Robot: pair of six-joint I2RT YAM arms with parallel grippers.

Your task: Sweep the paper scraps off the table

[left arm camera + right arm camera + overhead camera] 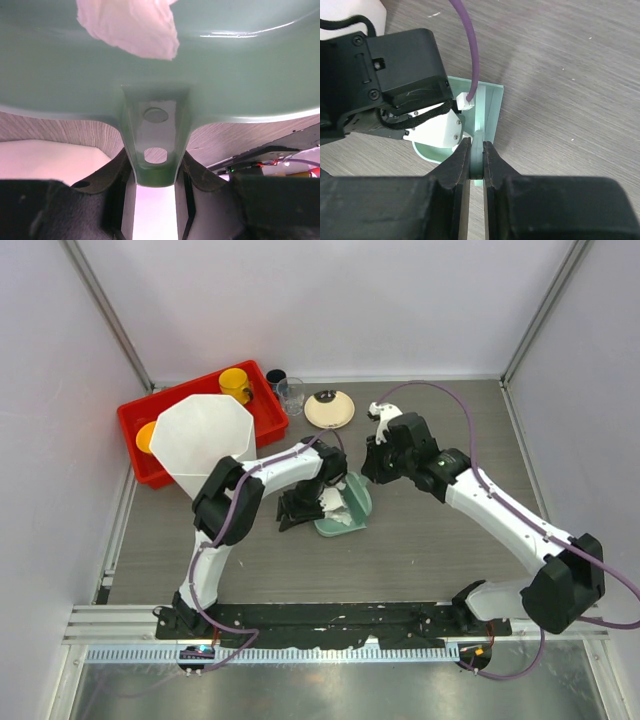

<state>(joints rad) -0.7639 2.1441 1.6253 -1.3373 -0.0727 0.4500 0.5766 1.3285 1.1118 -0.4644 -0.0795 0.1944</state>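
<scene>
A pale green dustpan lies on the table at its middle, with white paper scraps in it. My left gripper is shut on the dustpan's handle. In the left wrist view one scrap lies in the pan. My right gripper is shut on the thin handle of a pale green sweeper, whose blade stands at the pan's right edge. A white part shows behind the right wrist.
A red tray with yellow cups stands at the back left, partly covered by a large white many-sided bin. A dark cup and a clear glass and a cream plate stand at the back. Pale walls frame the table.
</scene>
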